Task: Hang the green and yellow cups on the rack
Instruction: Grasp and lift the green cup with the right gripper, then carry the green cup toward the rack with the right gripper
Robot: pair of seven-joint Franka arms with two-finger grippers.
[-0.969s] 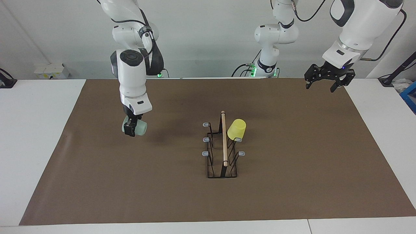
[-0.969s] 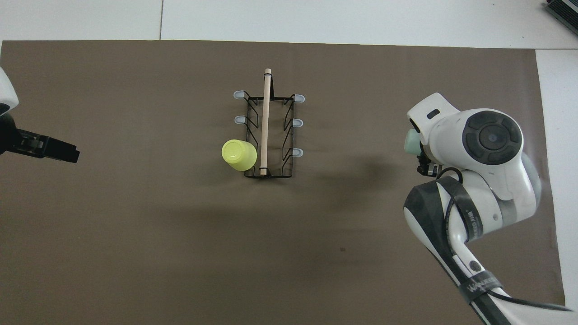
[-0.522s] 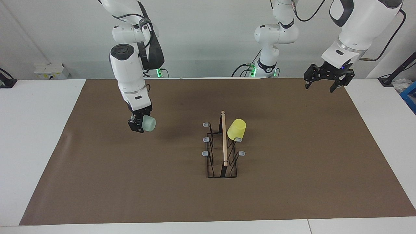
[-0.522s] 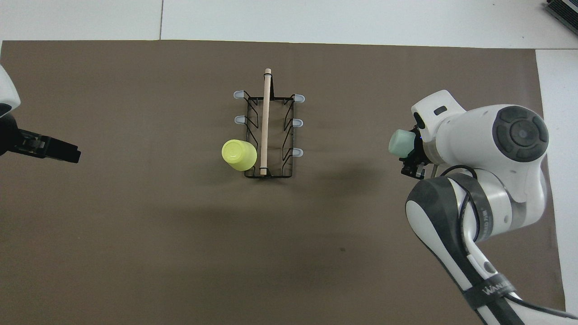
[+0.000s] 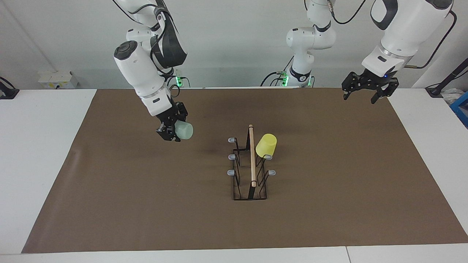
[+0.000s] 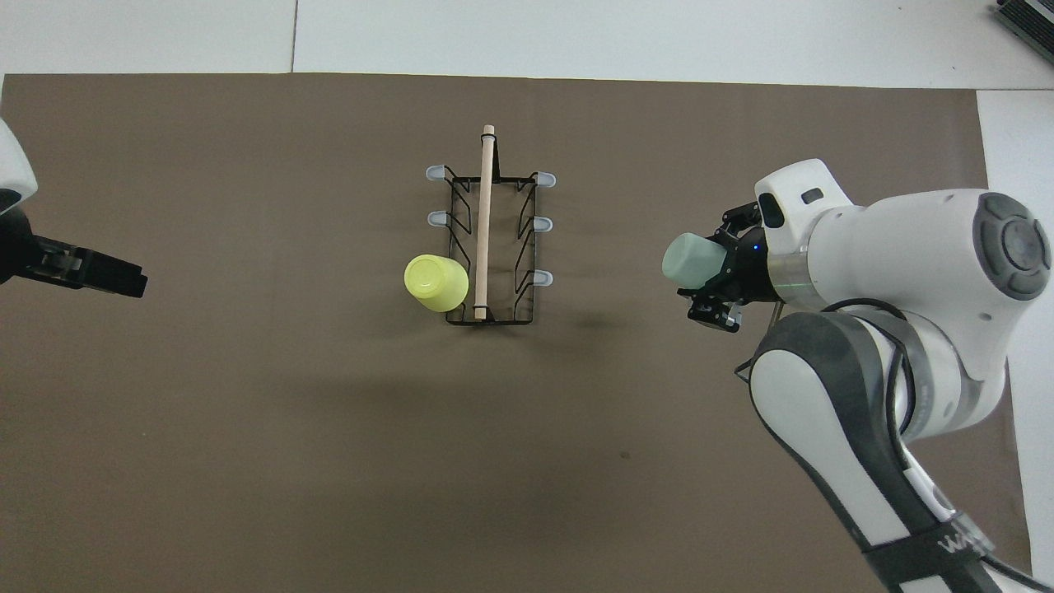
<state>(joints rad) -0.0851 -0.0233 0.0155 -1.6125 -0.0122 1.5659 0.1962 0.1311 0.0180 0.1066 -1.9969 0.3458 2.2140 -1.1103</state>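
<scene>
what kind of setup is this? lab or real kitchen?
Most likely a robotics lab bench: a brown mat covers the white table, a bare wall stands by the arm bases, and only a rack and two cups sit out.

White table, brown mat covering most of it, black wire rack mid-mat

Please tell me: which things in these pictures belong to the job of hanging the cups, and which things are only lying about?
Belong to the job:
- green cup, held in the right hand
- yellow cup, on a rack prong
- rack
- left hand, open, waiting over the mat's side

Only lying about:
- brown mat
- white box on the table edge
</scene>
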